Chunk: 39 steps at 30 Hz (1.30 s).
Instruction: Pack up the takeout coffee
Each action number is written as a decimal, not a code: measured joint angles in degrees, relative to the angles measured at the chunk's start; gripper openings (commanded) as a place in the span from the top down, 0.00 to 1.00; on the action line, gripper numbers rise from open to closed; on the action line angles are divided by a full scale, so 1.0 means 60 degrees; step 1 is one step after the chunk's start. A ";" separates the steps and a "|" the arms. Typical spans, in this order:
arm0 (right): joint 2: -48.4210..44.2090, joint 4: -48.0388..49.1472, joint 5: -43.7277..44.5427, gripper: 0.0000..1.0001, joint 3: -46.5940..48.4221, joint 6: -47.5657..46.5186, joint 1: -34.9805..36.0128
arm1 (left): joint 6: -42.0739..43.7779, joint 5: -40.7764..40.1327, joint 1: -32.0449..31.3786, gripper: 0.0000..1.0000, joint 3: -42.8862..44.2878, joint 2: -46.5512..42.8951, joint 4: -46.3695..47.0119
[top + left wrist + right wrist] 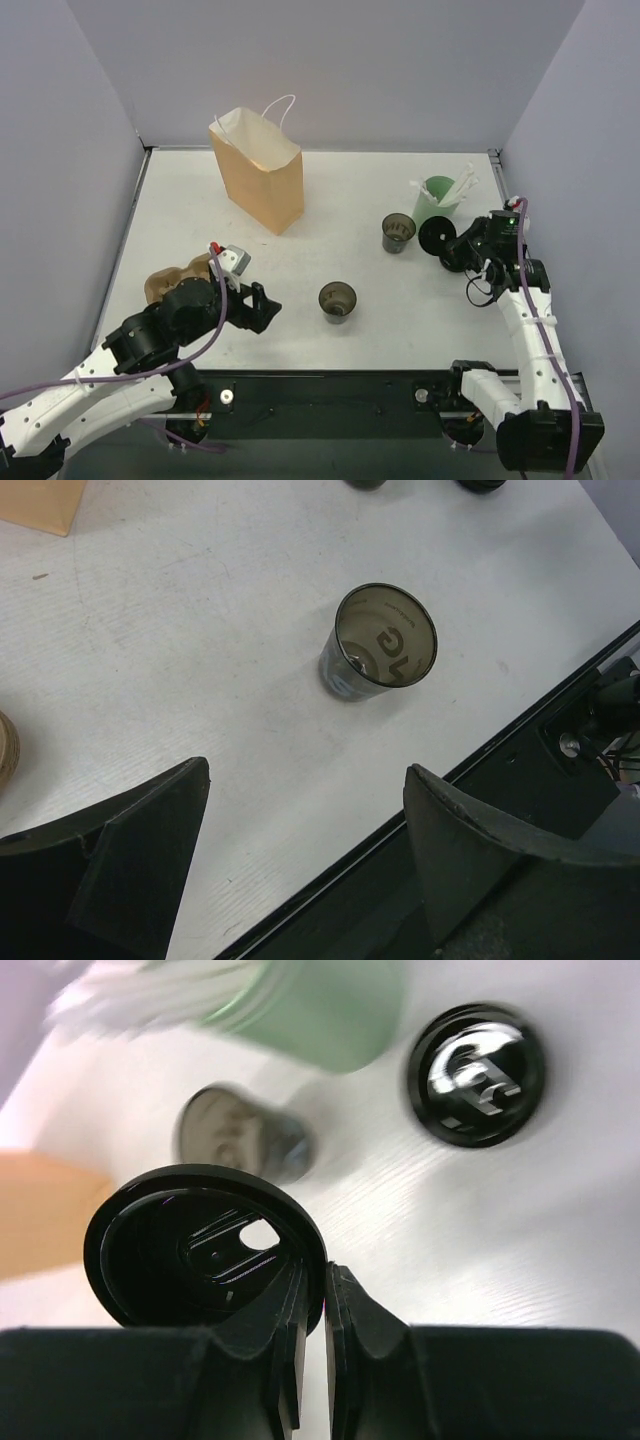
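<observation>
Two small dark cups stand open with no lid on them: one near the middle front point(337, 300), also in the left wrist view point(383, 645), and one further back right point(398, 232), blurred in the right wrist view point(240, 1140). My left gripper point(262, 308) point(306, 770) is open and empty, well above the table just left of the nearer cup. My right gripper point(462, 252) point(322, 1272) is shut on the rim of a round black lid point(437, 235) point(200, 1250), held on edge right of the far cup. A second black lid point(477, 1073) lies flat on the table.
A tan paper bag point(258, 180) stands open at the back left. A pale green cup with white sticks point(438, 197) point(330, 1015) stands behind the right gripper. A brown pulp tray point(178, 275) sits by the left arm. The table's black front edge point(480, 770) runs under the left gripper.
</observation>
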 measured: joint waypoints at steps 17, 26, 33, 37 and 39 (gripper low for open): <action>-0.1800 0.3009 -0.3887 0.94 -0.1195 0.0058 0.7002 | -0.0783 0.2408 -0.0073 0.19 0.1982 0.1566 0.0138; -0.0801 0.5821 -0.6098 0.93 -0.1552 0.1581 0.8907 | -0.0758 0.3002 -0.0073 0.20 0.1734 0.1133 0.1242; -0.0335 0.8903 -0.6721 0.94 -0.1657 0.3563 0.8921 | -0.0801 0.3282 -0.0073 0.20 0.1173 0.0255 0.2565; -0.0026 0.9544 -0.6834 0.94 -0.1654 0.4014 0.8961 | -0.0951 0.3271 -0.0073 0.22 0.1140 -0.0018 0.3016; 0.0149 0.9843 -0.6856 0.95 -0.1654 0.4207 0.8961 | -0.1035 0.3260 -0.0076 0.23 0.1049 -0.0157 0.3235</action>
